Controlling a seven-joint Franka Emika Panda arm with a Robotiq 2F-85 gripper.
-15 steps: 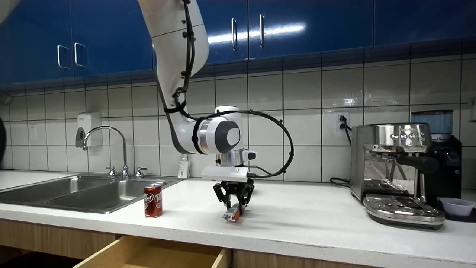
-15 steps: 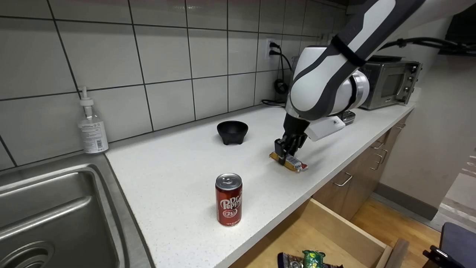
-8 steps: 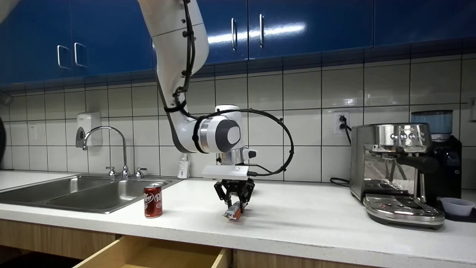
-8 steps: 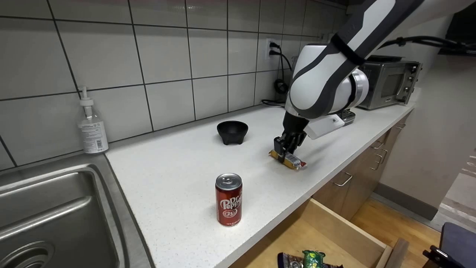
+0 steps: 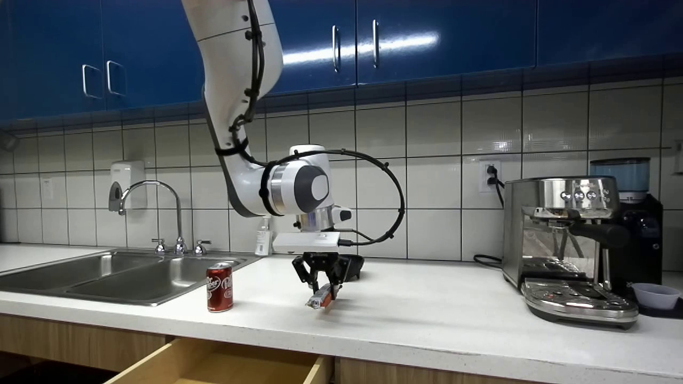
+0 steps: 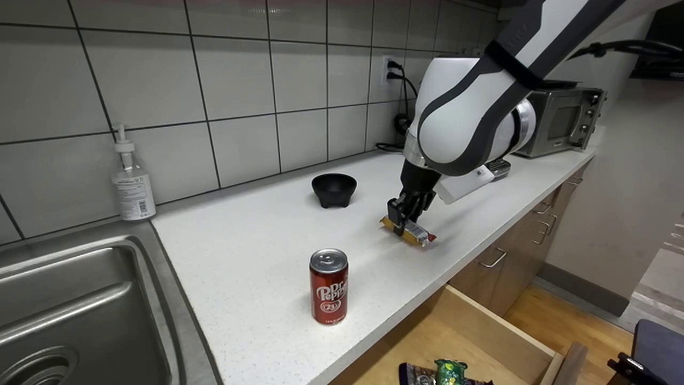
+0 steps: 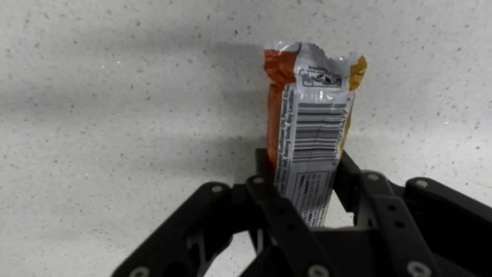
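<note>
A wrapped snack bar, grey with a barcode on top and orange and yellow sides, is pinched across its width by my gripper [image 7: 303,166]. In the wrist view the bar [image 7: 317,127] points away from the gripper, a black finger pressed to each long side. Its near end is hidden behind the gripper's linkage. Both exterior views show the gripper [image 5: 325,292] pointing down with the bar [image 6: 417,233] low over the white counter [image 6: 256,240]. It looks slightly raised, with a shadow beneath it.
A red soda can [image 6: 329,289] stands near the counter's front edge. Behind the gripper is a black bowl [image 6: 334,190]. Below the counter a pulled-out drawer [image 6: 481,321] holds wrapped snacks [image 6: 450,371]. A sink [image 5: 128,277] and an espresso machine [image 5: 565,240] flank the area.
In both exterior views my gripper and the bar have shifted left, with the bar rising a little from the counter. More of the black bowl now shows behind the gripper. The grip is unchanged.
</note>
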